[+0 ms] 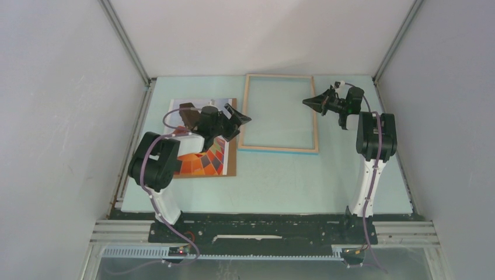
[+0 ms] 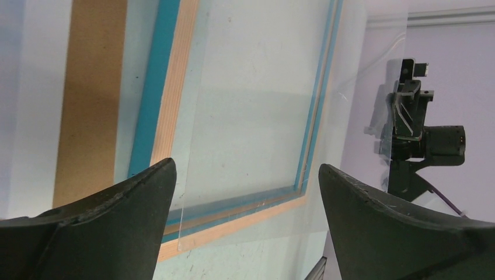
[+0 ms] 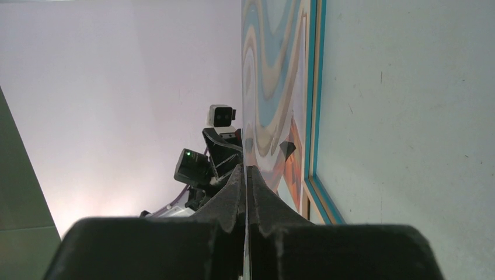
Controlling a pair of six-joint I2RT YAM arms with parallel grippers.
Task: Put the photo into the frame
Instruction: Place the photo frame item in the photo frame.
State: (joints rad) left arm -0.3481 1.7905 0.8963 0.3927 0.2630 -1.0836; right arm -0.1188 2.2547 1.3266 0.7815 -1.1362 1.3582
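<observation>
The frame (image 1: 280, 114) lies flat at the back middle of the table, light wood side up with a turquoise edge showing; the left wrist view has it as the frame (image 2: 169, 99). The photo (image 1: 201, 162), orange-red patterned, lies face up on a brown backing board (image 1: 232, 160) left of the frame, its middle hidden by my left arm. My left gripper (image 1: 239, 119) hovers open and empty between the photo and the frame's left rail. My right gripper (image 1: 312, 102) is shut on the edge of a clear pane (image 2: 262, 116), which slants over the frame.
Grey enclosure walls close in the table on the left, back and right. The clear pane (image 3: 274, 70) shows edge-on in the right wrist view, reflecting colours. The table's pale green surface (image 1: 280, 181) lies in front of the frame.
</observation>
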